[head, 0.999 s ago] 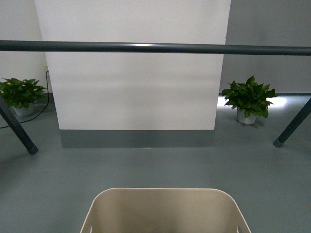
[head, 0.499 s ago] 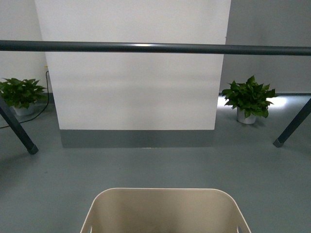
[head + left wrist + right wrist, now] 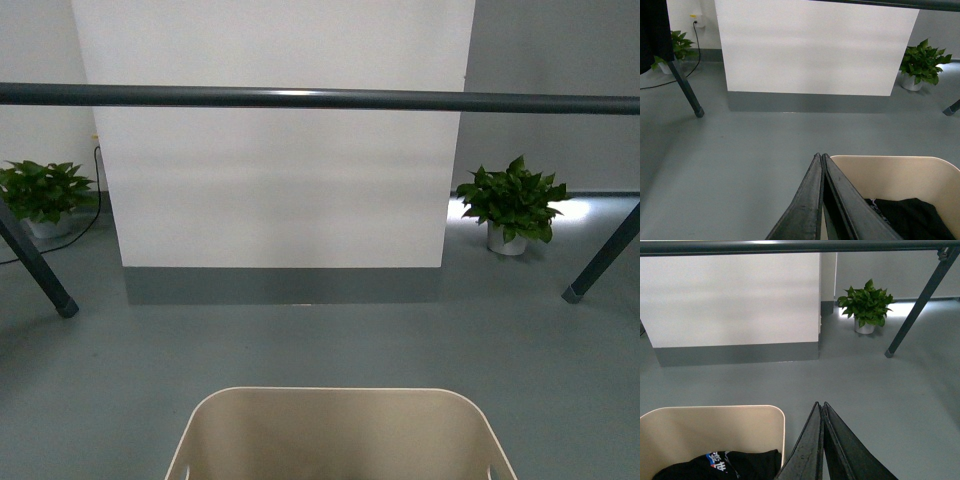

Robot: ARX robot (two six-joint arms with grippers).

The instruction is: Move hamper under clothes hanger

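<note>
The beige hamper [image 3: 340, 435] stands on the grey floor at the bottom centre of the front view, short of the clothes hanger's long dark bar [image 3: 320, 98], which runs across the upper frame. Dark clothing lies inside the hamper [image 3: 900, 180] [image 3: 710, 432]. My left gripper [image 3: 820, 156] is shut, its tips at the hamper's left rim corner with nothing between them. Shut and empty too, my right gripper [image 3: 820, 404] sits just outside the hamper's right rim corner. Neither gripper shows in the front view.
The rack's slanted legs end in feet at the left [image 3: 66, 308] and right [image 3: 572, 294]. A white panel with a grey base [image 3: 275, 150] stands behind the bar. Potted plants sit at the left [image 3: 40, 195] and right [image 3: 512, 205]. Bare grey floor lies between hamper and panel.
</note>
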